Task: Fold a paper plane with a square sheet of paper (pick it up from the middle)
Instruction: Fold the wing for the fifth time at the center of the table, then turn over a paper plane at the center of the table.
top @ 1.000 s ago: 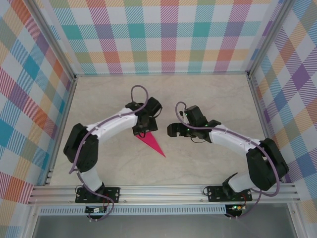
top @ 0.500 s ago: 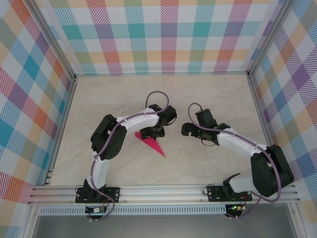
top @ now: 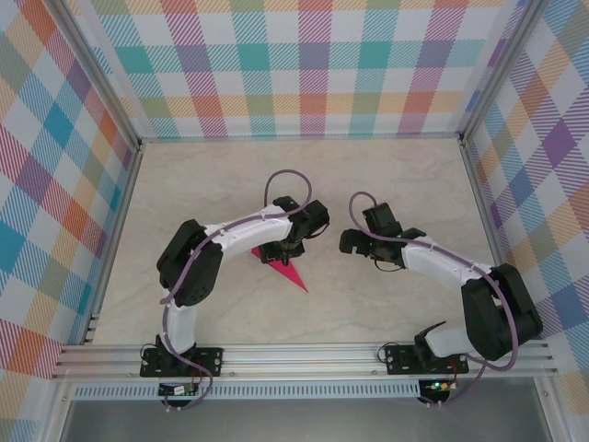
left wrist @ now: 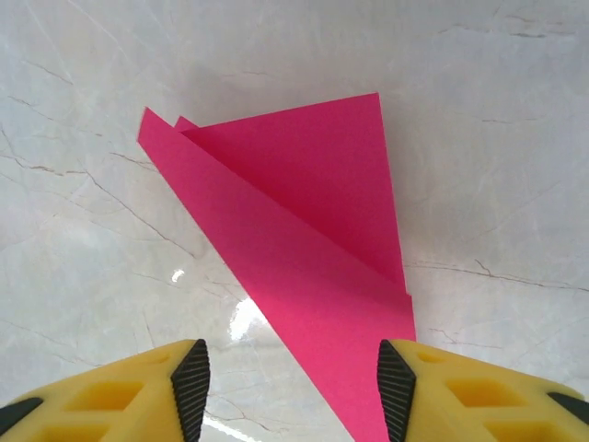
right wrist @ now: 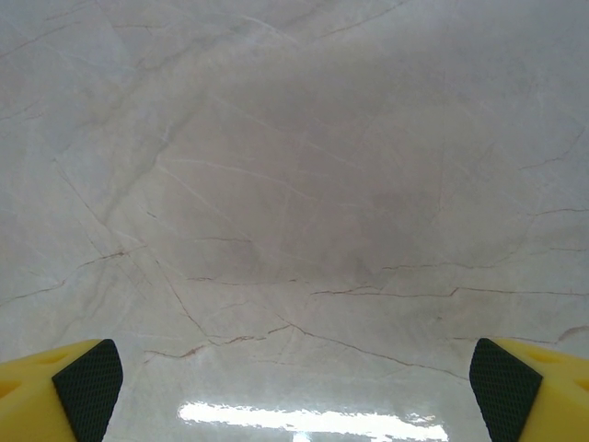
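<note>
Pinching the paper plane (left wrist: pixel 304 230) squarely mid-body seemed wisest; left gripper (left wrist: pixel 290 387) straddled it, jaws apart, while right gripper (right wrist: pixel 296 387) gaped wide beside it.

The left gripper (top: pixel 280 251) hangs over the wide end of the pink paper plane (top: pixel 293 275), which lies flat on the pale table (top: pixel 396 180). Its sharp tip points down and right. The right gripper (top: pixel 348 242) sits beside it, apart from the paper.
</note>
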`<state>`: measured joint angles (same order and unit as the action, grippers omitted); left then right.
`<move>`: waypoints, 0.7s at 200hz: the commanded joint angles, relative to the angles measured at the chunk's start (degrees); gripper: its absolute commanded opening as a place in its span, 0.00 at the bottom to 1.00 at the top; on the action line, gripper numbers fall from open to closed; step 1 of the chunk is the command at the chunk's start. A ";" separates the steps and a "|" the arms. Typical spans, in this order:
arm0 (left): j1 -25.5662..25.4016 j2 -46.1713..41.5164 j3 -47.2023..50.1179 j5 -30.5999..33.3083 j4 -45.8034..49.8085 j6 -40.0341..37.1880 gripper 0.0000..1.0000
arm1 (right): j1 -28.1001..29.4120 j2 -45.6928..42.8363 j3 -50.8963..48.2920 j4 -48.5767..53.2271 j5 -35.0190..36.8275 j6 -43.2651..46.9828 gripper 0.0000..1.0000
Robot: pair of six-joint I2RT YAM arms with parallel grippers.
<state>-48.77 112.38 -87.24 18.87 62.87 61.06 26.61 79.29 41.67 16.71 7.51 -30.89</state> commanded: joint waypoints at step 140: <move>0.64 6.43 -3.28 0.57 -0.64 -4.66 0.59 | -0.29 -1.81 0.78 1.34 -0.74 -0.02 1.00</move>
<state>-48.82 117.60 -88.95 18.74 59.90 57.82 26.61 78.94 41.78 17.23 7.03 -30.87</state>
